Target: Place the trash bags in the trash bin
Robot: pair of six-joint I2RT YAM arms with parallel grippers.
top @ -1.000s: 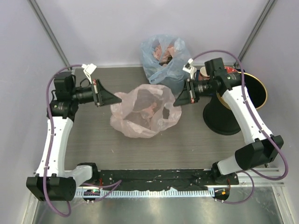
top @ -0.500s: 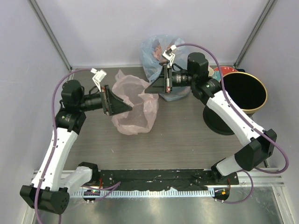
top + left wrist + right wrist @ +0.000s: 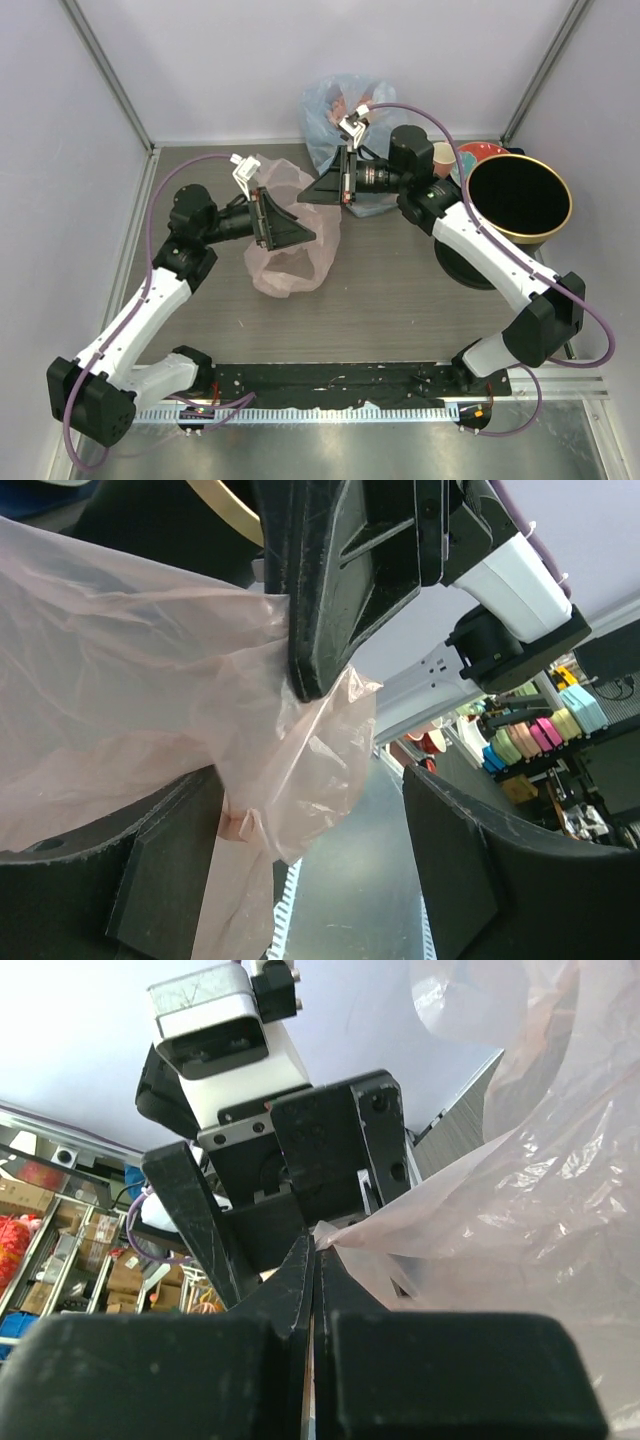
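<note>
The pale-pink trash bag [image 3: 292,255] hangs crumpled above the table, left of centre. My right gripper [image 3: 306,197] reaches over from the right and is shut on its upper edge [image 3: 345,1232]. My left gripper [image 3: 303,236] hovers just in front of it with its jaws apart. In the left wrist view the pink film [image 3: 150,670] drapes against one of my left fingers [image 3: 165,880] and hangs from the right gripper's closed fingers [image 3: 325,610]. The black trash bin [image 3: 520,195] with its gold rim stands at the right, mouth open to the camera.
A bluish bag [image 3: 350,110] stuffed with reddish contents sits at the back wall, behind the right gripper. A red plate [image 3: 482,152] and a small cup [image 3: 443,156] lie behind the bin. Pale walls close the table on three sides.
My left gripper has opened and let go of the bag while moving right. My right gripper carried the bag's edge left and back, so the bag now bunches up at the left.
</note>
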